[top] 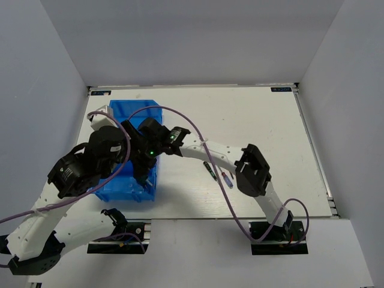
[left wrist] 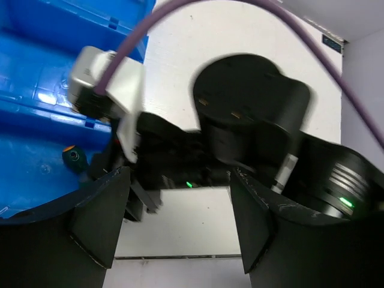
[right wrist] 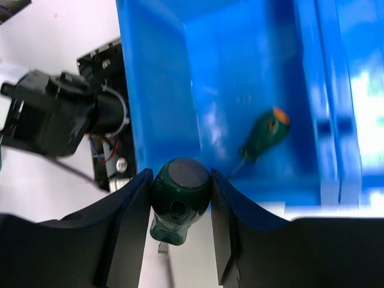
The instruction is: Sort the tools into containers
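Note:
My right gripper is shut on the handle of a stubby dark-green screwdriver, which it holds upright at the rim of the blue bin. A second green screwdriver lies inside that compartment and also shows in the left wrist view. In the top view the right gripper reaches over the bin's near end. My left gripper hangs open high above the bin with nothing between its fingers. A black thin screwdriver and a blue-purple one lie on the table.
The right arm's wrist and its purple cable cross right in front of the left gripper. The left arm covers much of the bin. White walls enclose the white table.

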